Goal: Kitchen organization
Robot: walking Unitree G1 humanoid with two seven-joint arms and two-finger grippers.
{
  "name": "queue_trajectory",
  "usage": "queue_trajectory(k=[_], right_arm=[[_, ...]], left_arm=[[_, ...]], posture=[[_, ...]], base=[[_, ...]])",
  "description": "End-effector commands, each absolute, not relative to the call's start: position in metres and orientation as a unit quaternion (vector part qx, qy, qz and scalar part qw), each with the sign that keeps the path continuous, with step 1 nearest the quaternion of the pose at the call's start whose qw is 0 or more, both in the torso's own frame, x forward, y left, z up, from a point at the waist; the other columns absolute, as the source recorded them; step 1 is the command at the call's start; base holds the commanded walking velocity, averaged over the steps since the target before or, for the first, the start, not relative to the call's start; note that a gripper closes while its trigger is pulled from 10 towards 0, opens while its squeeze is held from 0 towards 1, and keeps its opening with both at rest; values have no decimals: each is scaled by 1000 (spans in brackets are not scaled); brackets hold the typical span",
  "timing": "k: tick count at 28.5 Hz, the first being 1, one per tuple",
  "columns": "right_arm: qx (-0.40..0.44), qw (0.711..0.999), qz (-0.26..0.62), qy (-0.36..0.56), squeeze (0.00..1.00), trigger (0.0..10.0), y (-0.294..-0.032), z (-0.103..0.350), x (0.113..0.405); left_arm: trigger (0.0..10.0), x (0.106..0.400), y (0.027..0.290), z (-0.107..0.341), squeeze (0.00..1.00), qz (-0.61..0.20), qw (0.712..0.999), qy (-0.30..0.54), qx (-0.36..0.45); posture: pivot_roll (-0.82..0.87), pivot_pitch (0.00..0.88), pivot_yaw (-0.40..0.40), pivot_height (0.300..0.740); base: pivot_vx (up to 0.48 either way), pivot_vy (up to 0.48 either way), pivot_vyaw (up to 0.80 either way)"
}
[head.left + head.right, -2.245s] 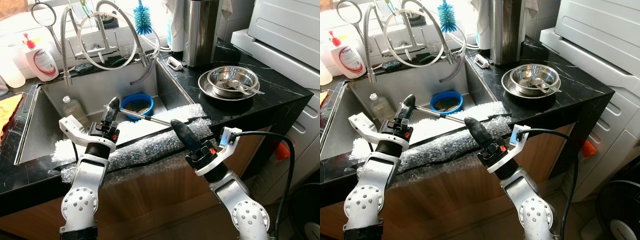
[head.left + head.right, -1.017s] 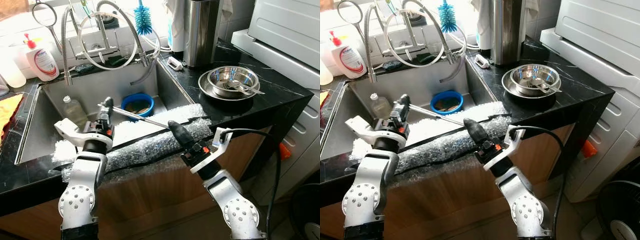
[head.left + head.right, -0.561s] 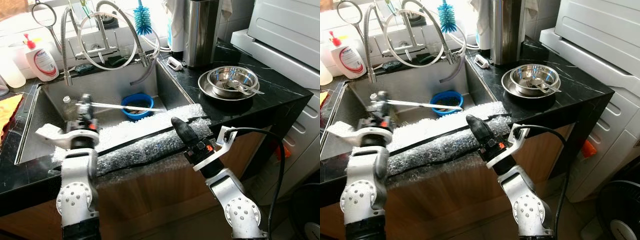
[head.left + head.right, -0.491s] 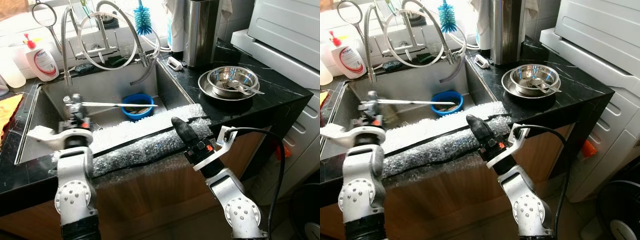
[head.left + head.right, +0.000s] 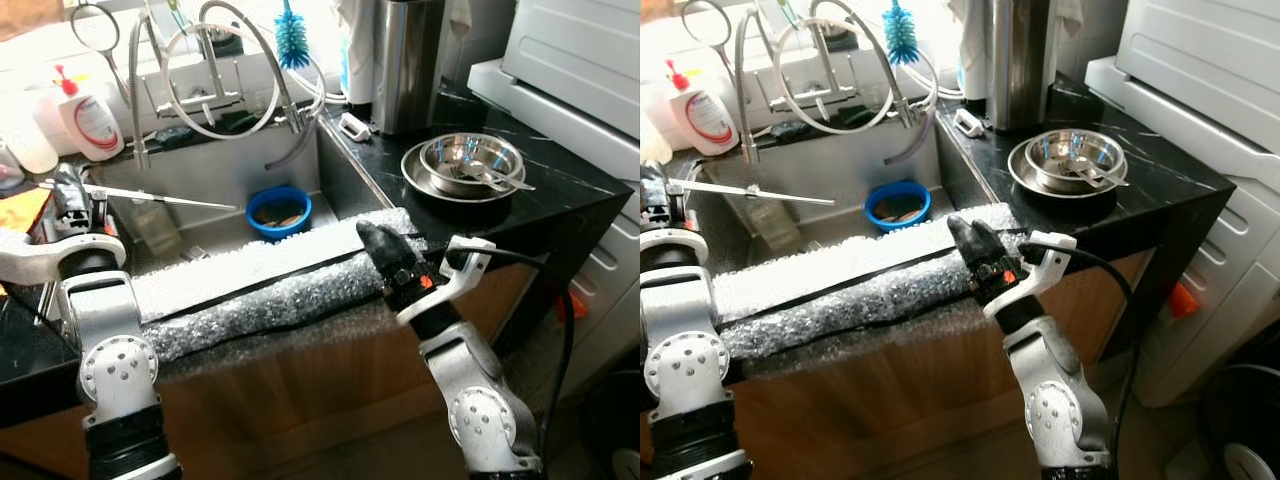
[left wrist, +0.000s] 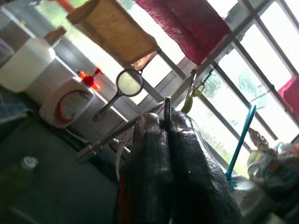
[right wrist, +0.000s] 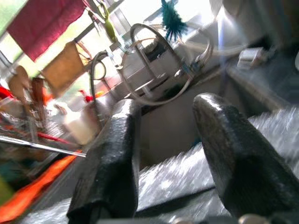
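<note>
My left gripper (image 5: 68,186) is raised at the left edge of the sink (image 5: 335,172), shut on one end of a long thin metal rod (image 5: 165,197). The rod reaches out level to the right above the basin. In the left wrist view the two fingers (image 6: 154,154) press together on the thin metal end (image 6: 167,112). My right gripper (image 5: 376,240) hovers open over the bubble wrap (image 5: 270,295) that lines the counter's front edge; nothing is between its fingers (image 7: 112,163).
A blue bowl (image 5: 278,210) and a plastic bottle (image 5: 158,226) lie in the sink. Coiled tap hoses (image 5: 215,60) and a soap bottle (image 5: 88,118) stand behind. Stacked steel bowls (image 5: 468,160) and a steel canister (image 5: 408,60) are on the right counter, beside a white appliance (image 5: 580,70).
My left arm has swung left and up with the rod, from the middle of the sink front to its left edge. The right gripper has barely moved.
</note>
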State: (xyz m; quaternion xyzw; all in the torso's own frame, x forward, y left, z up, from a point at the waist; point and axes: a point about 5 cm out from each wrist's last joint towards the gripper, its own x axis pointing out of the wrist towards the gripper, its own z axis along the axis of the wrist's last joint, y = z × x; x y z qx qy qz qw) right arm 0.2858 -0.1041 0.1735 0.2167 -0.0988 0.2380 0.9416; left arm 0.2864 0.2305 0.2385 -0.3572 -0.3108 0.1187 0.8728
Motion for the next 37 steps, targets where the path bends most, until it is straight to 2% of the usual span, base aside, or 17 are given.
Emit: queue_trajectory(k=[1, 3, 4, 12, 18, 26, 36, 37], right_arm=[[162, 950, 228, -139, 0, 10000, -101, 188, 285], [128, 955, 222, -147, 0, 10000, -100, 189, 286], [109, 957, 220, -153, 0, 10000, -98, 188, 286], [74, 960, 212, -165, 0, 10000, -92, 184, 283], [41, 965, 199, -168, 0, 10000, -93, 175, 278], [18, 972, 178, -155, 0, 10000, -100, 161, 276], [11, 972, 184, -147, 0, 10000, -96, 155, 277], [10, 972, 184, -148, 0, 10000, -96, 155, 277]], left_arm=[[10000, 287, 227, 236, 0, 127, 895, -308, -297], [10000, 288, 222, 234, 0, 124, 917, -304, -226], [10000, 290, 216, 232, 0, 121, 932, -300, -166], [10000, 301, 188, 209, 0, 69, 963, -260, 4], [10000, 312, 184, 179, 0, 61, 979, -188, 45], [10000, 312, 195, 165, 0, 80, 982, -167, 47], [10000, 313, 206, 147, 0, 122, 985, -124, -15], [10000, 312, 206, 145, 59, 124, 985, -120, -19]], posture=[[-173, 0, 137, 740], [-172, 0, 136, 740], [-172, 0, 136, 740], [-178, 0, 137, 740], [-182, 0, 145, 740], [-182, 0, 145, 740], [-185, 0, 143, 740], [-182, 0, 142, 740]], base=[[0, 0, 0], [0, 0, 0], [0, 0, 0], [0, 0, 0], [0, 0, 0], [0, 0, 0], [0, 0, 0], [0, 0, 0]])
